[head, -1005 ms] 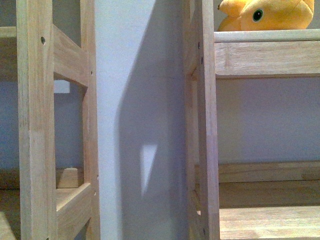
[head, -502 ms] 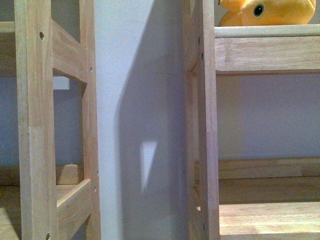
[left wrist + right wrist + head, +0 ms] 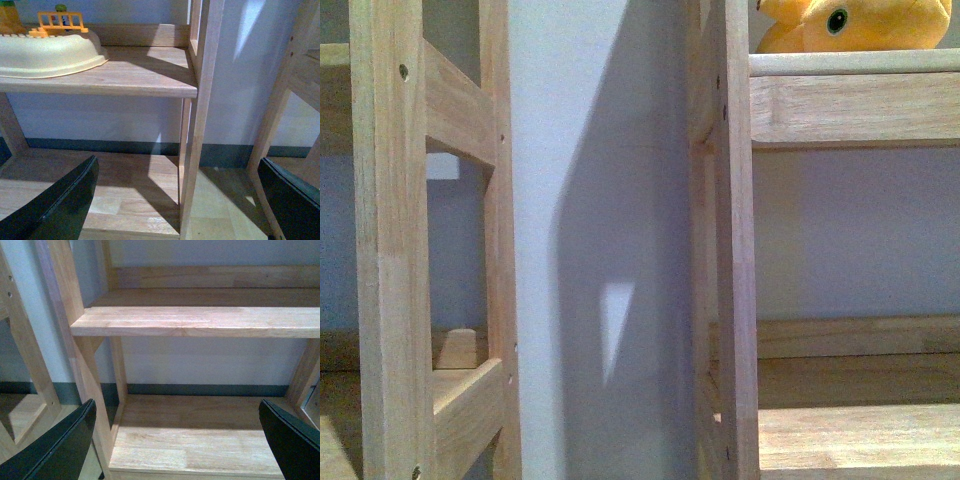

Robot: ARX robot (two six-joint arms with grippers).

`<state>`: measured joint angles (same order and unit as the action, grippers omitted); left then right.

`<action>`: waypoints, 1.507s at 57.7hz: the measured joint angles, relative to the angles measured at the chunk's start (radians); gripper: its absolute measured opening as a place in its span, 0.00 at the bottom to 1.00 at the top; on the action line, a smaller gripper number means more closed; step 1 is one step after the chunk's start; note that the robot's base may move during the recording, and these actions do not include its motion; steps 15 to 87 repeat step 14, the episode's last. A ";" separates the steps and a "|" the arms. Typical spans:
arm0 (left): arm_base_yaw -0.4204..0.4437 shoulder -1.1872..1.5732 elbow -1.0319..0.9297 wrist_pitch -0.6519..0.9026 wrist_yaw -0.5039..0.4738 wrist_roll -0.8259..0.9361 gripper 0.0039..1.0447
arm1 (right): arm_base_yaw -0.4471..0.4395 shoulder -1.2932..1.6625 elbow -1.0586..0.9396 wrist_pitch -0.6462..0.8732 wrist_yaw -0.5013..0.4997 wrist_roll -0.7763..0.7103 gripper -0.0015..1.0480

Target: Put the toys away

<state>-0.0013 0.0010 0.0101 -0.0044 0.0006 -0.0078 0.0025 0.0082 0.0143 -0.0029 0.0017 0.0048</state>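
An orange-yellow plush toy (image 3: pixel 855 25) with a dark round eye lies on the upper shelf (image 3: pixel 855 100) of the right wooden rack, at the top right of the front view; only its lower part shows. No arm appears in the front view. My left gripper (image 3: pixel 180 200) is open with nothing between its dark fingers (image 3: pixel 65 202); a rack post stands in the gap ahead of it. My right gripper (image 3: pixel 177 440) is open too, empty, facing the bottom shelf (image 3: pixel 200 440) of a rack. The plush does not show in either wrist view.
Two wooden racks stand side by side against a pale wall, with a narrow gap (image 3: pixel 600 250) between them. On the left rack's shelf (image 3: pixel 125 77) sits a cream plastic base (image 3: pixel 50 50) carrying an orange toy fence (image 3: pixel 57 22). A dark skirting board (image 3: pixel 200 389) runs along the wall.
The front view dropped slightly between the oldest frame and half a second ago, so the plush sits higher in the picture. Since then it has held still.
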 joint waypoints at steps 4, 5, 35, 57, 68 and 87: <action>0.000 0.000 0.000 0.000 0.000 0.000 0.94 | 0.000 0.000 0.000 0.000 0.000 0.000 0.94; 0.000 0.000 0.000 0.000 0.000 0.000 0.94 | 0.000 0.000 0.000 0.000 0.000 0.000 0.94; 0.000 0.000 0.000 0.000 0.000 0.000 0.94 | 0.000 0.000 0.000 0.000 0.000 0.000 0.94; 0.000 0.000 0.000 0.000 0.000 0.000 0.94 | 0.000 0.000 0.000 0.000 0.000 0.000 0.94; 0.000 0.000 0.000 0.000 0.000 0.000 0.94 | 0.000 0.000 0.000 0.000 0.000 0.000 0.94; 0.000 0.000 0.000 0.000 0.000 0.000 0.94 | 0.000 0.000 0.000 0.000 0.000 0.000 0.94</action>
